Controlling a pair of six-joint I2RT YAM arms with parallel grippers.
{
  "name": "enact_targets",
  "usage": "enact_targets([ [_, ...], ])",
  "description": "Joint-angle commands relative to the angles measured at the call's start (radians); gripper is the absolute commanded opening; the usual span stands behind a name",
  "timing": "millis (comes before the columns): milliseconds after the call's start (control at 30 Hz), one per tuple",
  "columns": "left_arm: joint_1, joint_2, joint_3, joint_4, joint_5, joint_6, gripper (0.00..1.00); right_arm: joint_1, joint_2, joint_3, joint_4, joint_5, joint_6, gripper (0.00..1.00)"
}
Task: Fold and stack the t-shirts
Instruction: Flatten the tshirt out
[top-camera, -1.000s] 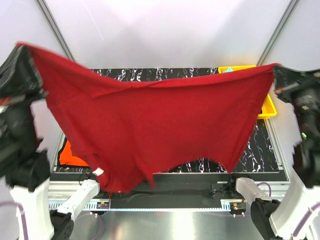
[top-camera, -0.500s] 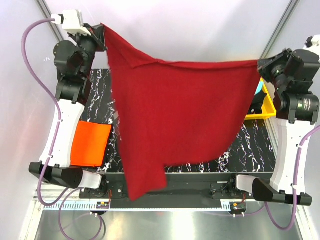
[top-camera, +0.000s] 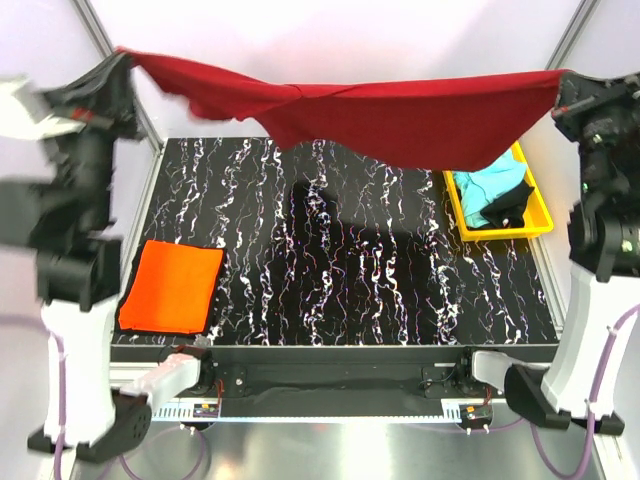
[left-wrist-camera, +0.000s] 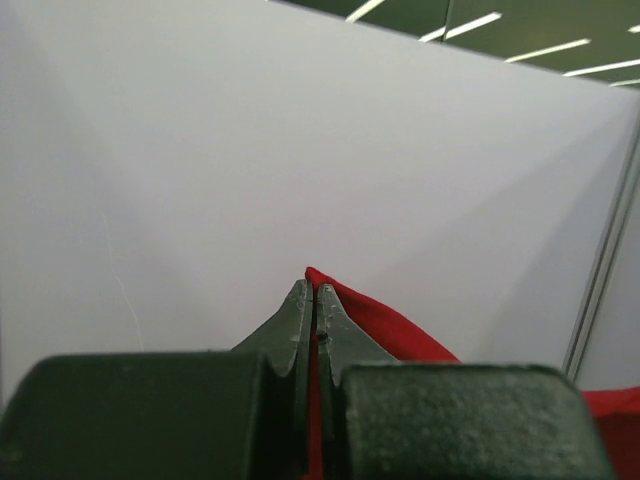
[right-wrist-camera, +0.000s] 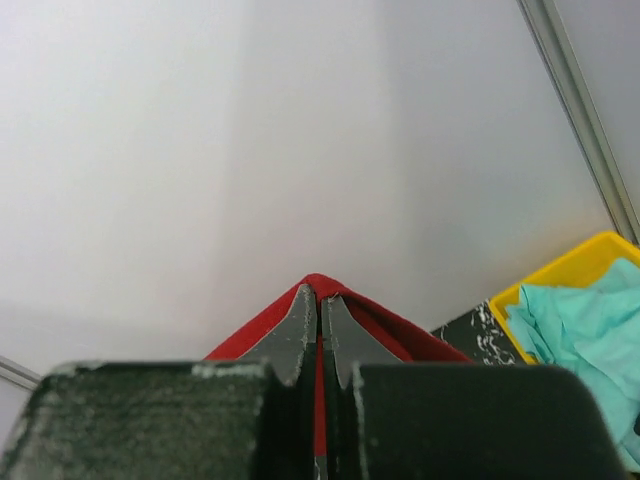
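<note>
Hanging taut between both grippers, the large dark red cloth t-shirt (top-camera: 400, 115) spans high above the black marbled worktop (top-camera: 350, 260); the left gripper (left-wrist-camera: 311, 292) is clamped on one edge, the right gripper (right-wrist-camera: 313, 296) on the opposite edge; a folded bright orange t-shirt (top-camera: 172, 287) lies far below the left gripper.

Bright even light; L arm (top-camera: 78, 190) motion-blurred, red tee (top-camera: 400, 115) shadows table (top-camera: 400, 300) centre.

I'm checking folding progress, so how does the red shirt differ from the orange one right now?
The red shirt hangs in the air, stretched between the left gripper and right gripper; the orange shirt lies flat on the table. The red shirt is unfolded and sagging; the orange shirt is a neat folded rectangle. Both are plain cloth.
</note>
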Motion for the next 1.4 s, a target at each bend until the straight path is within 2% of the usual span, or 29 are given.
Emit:
enact_targets([
  [0,0.003,-0.103,-0.002,0.032,-0.002,0.003,0.00,0.002,-0.087,0.050,0.096,0.062,-0.010,0.00],
  [300,-0.044,-0.280,0.020,0.010,-0.016,0.018,0.00,0.002,-0.274,0.052,0.105,0.084,-0.027,0.00],
  [433,-0.048,-0.269,0.084,0.010,-0.014,0.018,0.00,0.002,-0.319,0.041,0.102,0.084,-0.032,0.00],
  [600,-0.048,-0.208,0.090,0.007,-0.016,0.043,0.00,0.002,-0.319,-0.043,0.100,0.098,-0.024,0.00],
  [700,-0.048,-0.150,0.034,0.011,-0.054,0.066,0.00,0.002,-0.304,-0.143,0.100,0.083,0.015,0.00],
  [833,-0.048,-0.071,-0.095,0.021,-0.100,0.121,0.00,0.002,-0.291,-0.362,0.116,0.050,0.071,0.00],
  [933,-0.041,-0.019,-0.294,0.091,-0.169,0.143,0.00,0.002,-0.281,-0.541,0.142,0.014,0.101,0.00],
  [1000,-0.019,0.013,-0.400,0.172,-0.201,0.138,0.00,0.002,-0.249,-0.620,0.165,0.000,0.109,0.00],
  [1033,-0.011,0.068,-0.498,0.194,-0.208,0.130,0.00,0.002,-0.236,-0.701,0.188,-0.003,0.109,0.00],
  [1100,0.012,0.144,-0.567,0.253,-0.211,0.115,0.00,0.002,-0.174,-0.767,0.255,0.001,0.106,0.00],
  [1133,0.021,0.230,-0.609,0.272,-0.206,0.104,0.00,0.002,-0.108,-0.810,0.278,0.001,0.106,0.00],
  [1200,0.037,0.335,-0.626,0.327,-0.201,0.097,0.00,0.002,-0.023,-0.840,0.372,-0.031,0.098,0.00],
  [1233,0.043,0.381,-0.623,0.343,-0.200,0.088,0.00,0.002,0.074,-0.835,0.398,-0.042,0.095,0.00],
  [1267,0.049,0.481,-0.614,0.361,-0.191,0.083,0.00,0.002,0.128,-0.823,0.445,-0.058,0.088,0.00],
  [1367,0.096,0.653,-0.518,0.366,-0.127,0.020,0.00,0.004,0.351,-0.725,0.490,-0.117,0.059,0.00],
])
